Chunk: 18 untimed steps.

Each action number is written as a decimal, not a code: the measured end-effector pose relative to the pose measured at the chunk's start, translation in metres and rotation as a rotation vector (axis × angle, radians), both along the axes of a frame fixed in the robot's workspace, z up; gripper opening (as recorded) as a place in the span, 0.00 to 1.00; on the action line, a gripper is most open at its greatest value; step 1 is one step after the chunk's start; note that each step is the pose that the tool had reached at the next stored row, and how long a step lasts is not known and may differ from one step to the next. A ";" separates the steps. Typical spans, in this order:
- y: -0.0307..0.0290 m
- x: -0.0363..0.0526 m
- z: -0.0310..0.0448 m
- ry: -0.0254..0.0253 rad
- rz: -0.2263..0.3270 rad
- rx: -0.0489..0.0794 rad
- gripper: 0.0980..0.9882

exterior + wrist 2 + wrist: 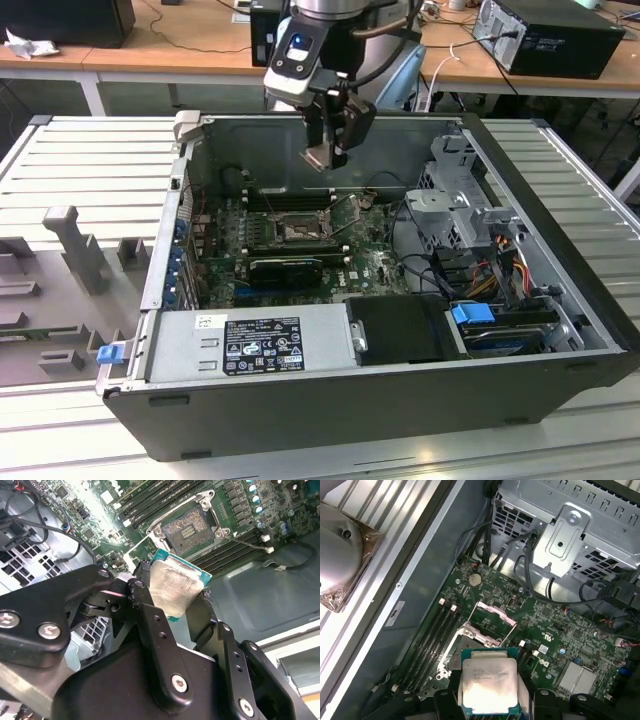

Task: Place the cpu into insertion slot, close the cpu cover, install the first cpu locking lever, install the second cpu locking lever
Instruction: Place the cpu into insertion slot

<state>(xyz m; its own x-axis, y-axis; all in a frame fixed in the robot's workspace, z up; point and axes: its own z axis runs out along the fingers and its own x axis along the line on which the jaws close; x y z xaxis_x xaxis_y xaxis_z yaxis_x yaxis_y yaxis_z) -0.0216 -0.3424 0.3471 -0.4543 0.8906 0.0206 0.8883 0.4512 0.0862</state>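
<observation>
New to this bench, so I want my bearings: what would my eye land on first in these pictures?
The pincer grips the cpu by its edges, hanging above the open computer case. Below it, on the green motherboard, the insertion slot lies bare, with the cpu cover swung up.

Between the fingers [150, 627], matt black with bright steel screw heads, the cpu [175, 587] has a pale, dull metal top, faintly scuffed, and a green board edge. Beyond the fingers, the insertion slot [189, 529] looks dark and grainy inside a grey metal rim. The motherboard [560, 630] around it is glossy green. Off to one side of the fingers, the drive cage [570, 530] is bare perforated sheet metal.
</observation>
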 end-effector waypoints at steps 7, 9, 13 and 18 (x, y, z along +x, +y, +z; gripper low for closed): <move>0.0000 -0.0009 -0.0019 0.0026 -0.066 0.000 0.48; 0.0000 -0.0015 -0.0021 0.0030 -0.069 0.000 0.48; 0.0000 -0.0051 -0.0026 0.0031 -0.070 0.000 0.48; 0.0000 -0.0077 -0.0027 0.0030 -0.078 0.000 0.48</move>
